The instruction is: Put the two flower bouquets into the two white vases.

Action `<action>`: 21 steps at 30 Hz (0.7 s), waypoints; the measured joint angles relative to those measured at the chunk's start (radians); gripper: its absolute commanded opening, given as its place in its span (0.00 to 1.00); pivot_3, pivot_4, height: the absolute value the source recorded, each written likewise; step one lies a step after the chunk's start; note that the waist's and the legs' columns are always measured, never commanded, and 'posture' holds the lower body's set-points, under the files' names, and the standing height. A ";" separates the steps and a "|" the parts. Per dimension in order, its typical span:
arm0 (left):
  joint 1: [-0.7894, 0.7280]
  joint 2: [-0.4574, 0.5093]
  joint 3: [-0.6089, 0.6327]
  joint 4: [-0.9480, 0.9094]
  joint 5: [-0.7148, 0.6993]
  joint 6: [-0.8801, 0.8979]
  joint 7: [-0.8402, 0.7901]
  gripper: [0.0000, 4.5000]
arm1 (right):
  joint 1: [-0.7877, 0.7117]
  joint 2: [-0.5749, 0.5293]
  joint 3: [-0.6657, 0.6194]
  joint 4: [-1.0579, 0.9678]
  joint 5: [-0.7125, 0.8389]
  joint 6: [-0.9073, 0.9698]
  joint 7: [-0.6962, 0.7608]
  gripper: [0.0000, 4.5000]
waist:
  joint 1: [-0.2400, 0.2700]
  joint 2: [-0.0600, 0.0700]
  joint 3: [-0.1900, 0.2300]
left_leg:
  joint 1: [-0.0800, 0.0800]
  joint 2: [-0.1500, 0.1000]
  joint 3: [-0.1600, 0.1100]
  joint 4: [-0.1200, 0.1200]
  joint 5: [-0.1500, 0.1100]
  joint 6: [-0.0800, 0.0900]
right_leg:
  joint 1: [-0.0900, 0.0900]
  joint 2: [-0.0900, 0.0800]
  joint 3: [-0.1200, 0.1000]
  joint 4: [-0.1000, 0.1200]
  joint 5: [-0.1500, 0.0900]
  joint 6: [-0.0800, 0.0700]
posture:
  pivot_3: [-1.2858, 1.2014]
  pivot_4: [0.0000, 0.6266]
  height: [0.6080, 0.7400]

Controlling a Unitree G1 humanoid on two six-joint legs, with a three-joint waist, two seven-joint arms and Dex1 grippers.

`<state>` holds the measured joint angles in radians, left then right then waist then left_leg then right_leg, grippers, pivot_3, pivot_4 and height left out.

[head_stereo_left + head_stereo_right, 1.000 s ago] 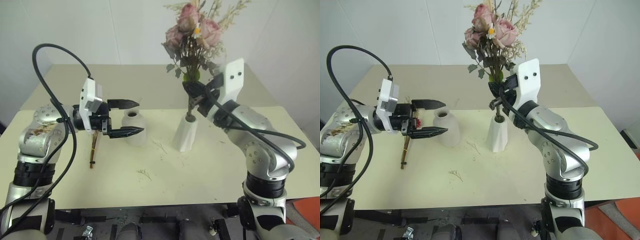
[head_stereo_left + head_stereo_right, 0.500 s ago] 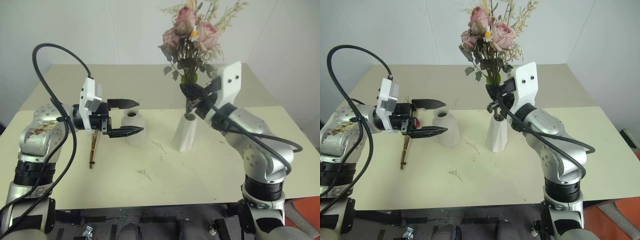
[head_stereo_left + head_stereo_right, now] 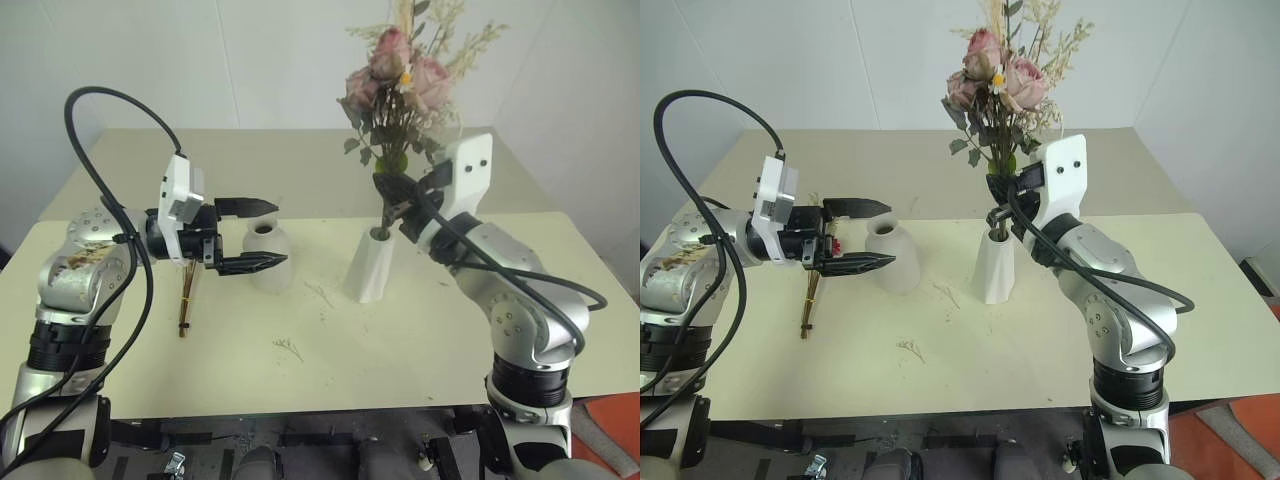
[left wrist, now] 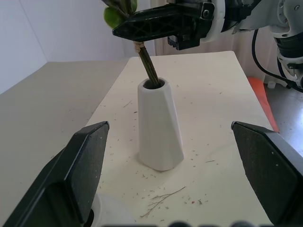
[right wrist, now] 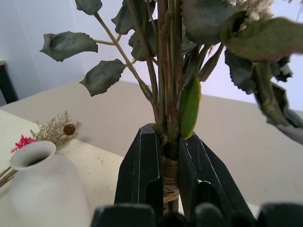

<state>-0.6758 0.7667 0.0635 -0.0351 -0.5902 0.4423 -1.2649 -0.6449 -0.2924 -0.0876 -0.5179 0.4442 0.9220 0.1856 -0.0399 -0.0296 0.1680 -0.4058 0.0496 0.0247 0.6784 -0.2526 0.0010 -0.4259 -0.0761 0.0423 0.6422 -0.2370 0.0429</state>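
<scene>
Right now the right tool (image 3: pixel 392 197) is clamped narrow on the tied stems of the rose bouquet (image 3: pixel 403 78), just above the mouth of the tapered vase (image 3: pixel 371 266). Stem ends are already inside that vase's opening; the left wrist view shows them entering the neck at a slant. Pink blooms, leaves and beige grasses stand well above the right tool. In the right wrist view both black fingers (image 5: pixel 140 168) pinch the twine-wrapped part of the stems.

Left tool (image 3: pixel 262 235) is spread wide and holds nothing, pointing sideways toward the tapered vase. The rounded vase (image 3: pixel 268 254) sits beyond and below its fingertips, clear of the 2 fingers. That vase has nothing in it.

The slim bouquet (image 3: pixel 186 298) lies flat on the tabletop (image 3: pixel 330 345), below and behind the left tool toward the robot's left, stems pointing toward the near edge. Its magenta daisy (image 5: pixel 24 141) and brown seed head show past the rounded vase in the right wrist view. It is untouched by either tool.

A few loose twigs (image 3: pixel 289 347) lie on the tabletop in front of the 2 vases, apart from both tools.
</scene>
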 measured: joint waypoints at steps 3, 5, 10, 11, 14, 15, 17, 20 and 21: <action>0.000 0.000 0.002 0.000 0.000 0.000 0.006 1.00 | 0.008 -0.013 0.019 0.002 -0.011 0.000 0.003 0.27 | 0.000 0.000 0.000 | 0.000 0.000 0.000 0.000 0.000 0.000 | 0.000 0.000 0.000 0.000 0.000 0.000 | 0.52 0.24 1.00; 0.000 0.000 0.005 0.000 0.000 0.000 0.010 1.00 | 0.008 -0.013 0.025 0.002 -0.013 0.000 0.003 0.42 | -0.001 0.000 0.000 | 0.000 0.000 0.000 0.000 0.000 0.000 | 0.000 0.000 0.000 0.000 0.000 0.000 | 0.52 0.24 1.00; 0.000 0.004 0.007 -0.002 -0.001 0.001 0.012 1.00 | 0.009 -0.039 0.028 -0.001 -0.013 0.003 0.010 0.80 | 0.000 0.000 0.000 | 0.000 0.000 0.000 0.000 0.000 0.000 | 0.000 0.000 0.000 0.000 0.000 0.000 | 0.52 0.24 1.00; 0.000 0.006 0.007 -0.003 -0.001 0.002 0.014 1.00 | 0.009 -0.064 0.029 -0.007 -0.014 0.006 0.015 0.87 | 0.001 0.000 0.000 | 0.000 0.000 0.000 0.000 0.000 0.000 | 0.000 0.000 0.000 0.000 0.000 0.000 | 0.52 0.24 1.00; 0.002 0.010 0.015 -0.011 -0.002 0.005 0.019 1.00 | 0.013 -0.144 0.006 -0.046 0.012 0.051 0.052 0.87 | 0.006 0.000 0.000 | 0.000 0.000 0.000 0.000 0.000 0.000 | 0.000 0.000 0.000 0.000 0.000 0.000 | 0.52 0.24 1.00; 0.003 0.011 0.019 -0.017 -0.004 0.011 0.020 1.00 | 0.024 -0.176 -0.014 -0.070 0.029 0.071 0.070 0.87 | 0.008 0.000 0.000 | -0.001 0.000 0.000 0.000 0.000 0.000 | 0.000 0.000 0.000 0.000 0.000 0.000 | 0.52 0.24 1.00; 0.009 0.015 0.028 -0.024 -0.006 0.018 0.022 1.00 | 0.045 -0.236 -0.050 -0.102 0.061 0.109 0.107 0.87 | 0.012 0.000 0.000 | 0.000 0.000 0.000 0.000 0.000 0.000 | 0.000 0.000 0.000 -0.001 0.000 0.000 | 0.52 0.24 1.00; 0.022 0.021 0.040 -0.036 -0.007 0.021 0.029 1.00 | 0.097 -0.358 -0.098 -0.149 0.121 0.158 0.183 0.87 | 0.021 0.000 0.000 | 0.000 0.000 0.000 0.000 0.000 0.000 | 0.001 0.000 0.000 -0.001 0.000 0.000 | 0.52 0.24 1.00; 0.026 0.022 0.042 -0.037 -0.007 0.021 0.032 1.00 | 0.114 -0.384 -0.114 -0.163 0.135 0.165 0.204 0.87 | 0.021 0.000 0.000 | 0.001 0.000 0.000 0.000 0.000 0.000 | 0.001 0.000 0.000 -0.001 0.000 0.000 | 0.52 0.24 1.00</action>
<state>-0.6500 0.7884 0.1054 -0.0719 -0.5969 0.4637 -1.2327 -0.5308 -0.6765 -0.2019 -0.6805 0.5796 1.0865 0.3893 -0.0189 -0.0297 0.1680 -0.4052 0.0497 0.0246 0.6784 -0.2527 0.0011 -0.4253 -0.0761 0.0423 0.6408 -0.2372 0.0429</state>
